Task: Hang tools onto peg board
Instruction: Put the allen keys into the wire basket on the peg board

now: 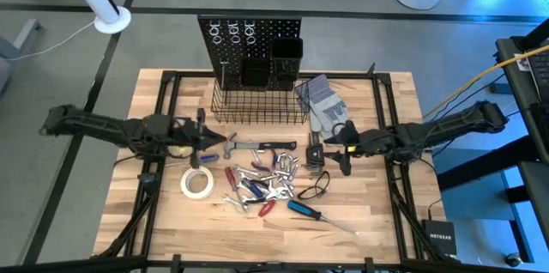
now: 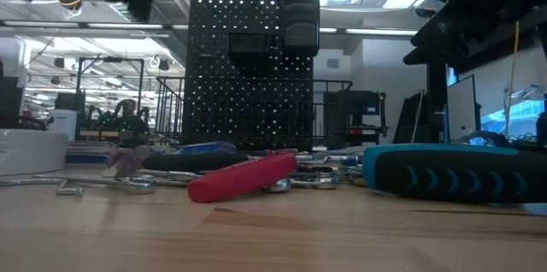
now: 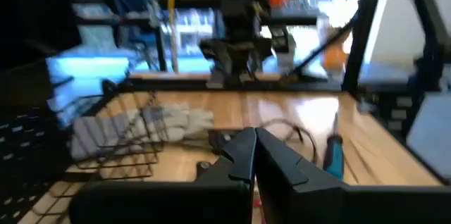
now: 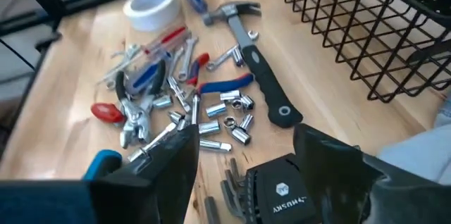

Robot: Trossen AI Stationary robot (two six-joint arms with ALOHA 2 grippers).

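Two dark grippers over a wooden bench [image 1: 377, 221], many small hand tools [image 1: 266, 183] loose in a heap between them.

Left gripper [image 1: 212, 138] with fingers [image 3: 246, 157] pressed fully together, empty, high above the head of the black-handled hammer [image 1: 257, 146]. Right gripper [image 1: 316, 154] with fingers [image 4: 169, 164] spread wide, nothing between them, well above a black holder of hex keys [image 4: 271, 192] at the right edge of the heap. White tape roll [image 1: 196, 182] left of the heap, blue-handled screwdriver [image 1: 304, 210] at its front right, silver sockets [image 4: 225, 115] and wrenches mixed with red and blue handles in the middle. Upright black perforated peg board [image 1: 249, 37] at the far edge of the bench, with black box bins [image 1: 286, 54] and black wire basket [image 1: 257, 106] at its base. Grey work gloves [image 1: 324, 101] flat beside the basket on the right.
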